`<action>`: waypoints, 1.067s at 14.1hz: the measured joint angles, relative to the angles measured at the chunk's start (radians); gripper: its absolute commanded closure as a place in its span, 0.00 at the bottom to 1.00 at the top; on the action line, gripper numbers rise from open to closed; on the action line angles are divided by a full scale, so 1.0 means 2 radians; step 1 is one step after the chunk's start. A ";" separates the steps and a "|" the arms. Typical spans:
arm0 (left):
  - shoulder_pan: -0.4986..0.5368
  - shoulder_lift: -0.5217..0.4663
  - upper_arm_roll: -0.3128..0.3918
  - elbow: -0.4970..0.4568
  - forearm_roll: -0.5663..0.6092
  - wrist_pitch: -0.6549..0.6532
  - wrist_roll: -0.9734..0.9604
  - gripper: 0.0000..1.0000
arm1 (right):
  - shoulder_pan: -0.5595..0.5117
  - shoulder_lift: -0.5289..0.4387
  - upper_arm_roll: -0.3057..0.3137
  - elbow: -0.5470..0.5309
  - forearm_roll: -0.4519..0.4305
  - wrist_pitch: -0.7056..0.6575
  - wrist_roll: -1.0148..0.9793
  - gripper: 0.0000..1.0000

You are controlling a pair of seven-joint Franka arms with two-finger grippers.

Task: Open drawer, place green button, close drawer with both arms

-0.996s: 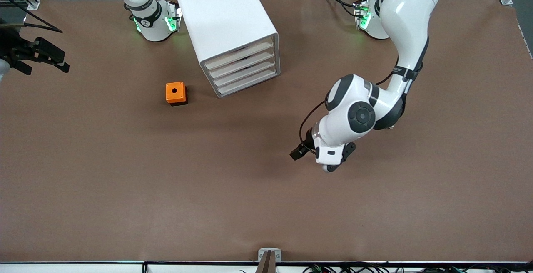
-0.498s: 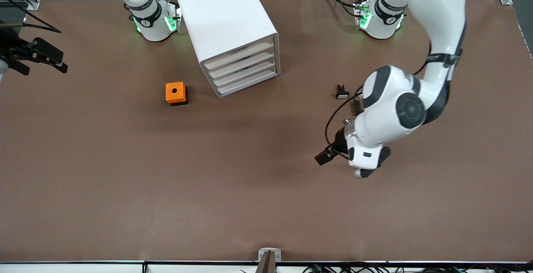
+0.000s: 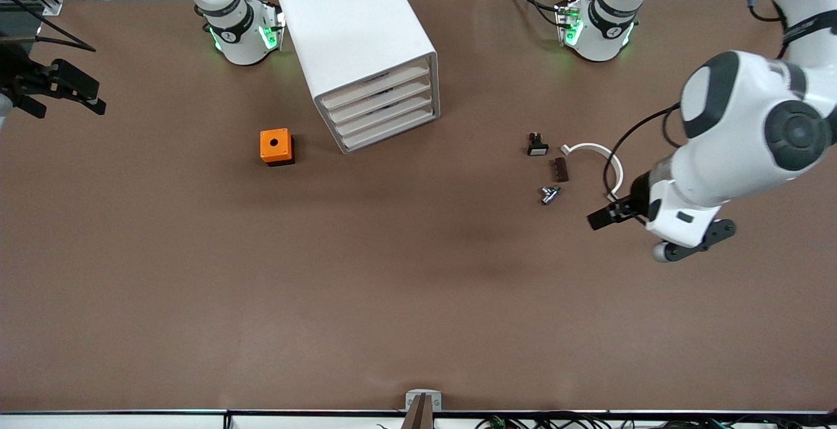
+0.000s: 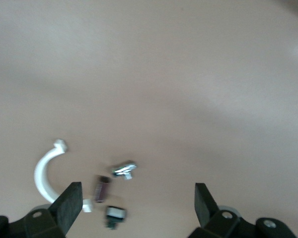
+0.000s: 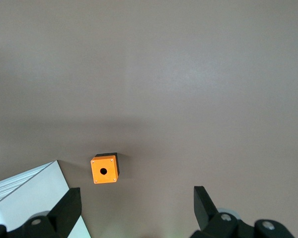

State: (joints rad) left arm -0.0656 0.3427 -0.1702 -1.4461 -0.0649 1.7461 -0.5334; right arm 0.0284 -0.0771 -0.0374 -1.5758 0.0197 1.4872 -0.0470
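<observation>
A: Drawer (image 3: 376, 86)? It's the top one in the cabinet (image 3: 353, 23), shut.

B: Probably light and free-sliding; hook its front lip. Left gripper (image 4: 136, 203) and right gripper (image 5: 134, 203) hover spread, empty, well off the cabinet toward their own ends.

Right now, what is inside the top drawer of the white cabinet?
Cannot tell: the drawer is shut in the white cabinet, only its pale front shows. Its contents are hidden.

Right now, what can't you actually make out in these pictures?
- Button: no green cap shows among the small parts; in the front view they are too small, in the left wrist view blurred.
- Drawer contents: closed fronts of the cabinet hide them.
- Left pincer: the left wrist view's edge crops its base.
</observation>
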 measured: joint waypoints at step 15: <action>0.050 -0.107 0.046 -0.092 0.001 -0.042 0.205 0.01 | 0.000 0.000 0.000 0.000 0.000 -0.002 -0.001 0.00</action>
State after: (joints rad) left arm 0.0348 0.1277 -0.0776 -1.6299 -0.0625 1.6623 -0.1237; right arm 0.0281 -0.0771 -0.0375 -1.5758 0.0195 1.4832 -0.0489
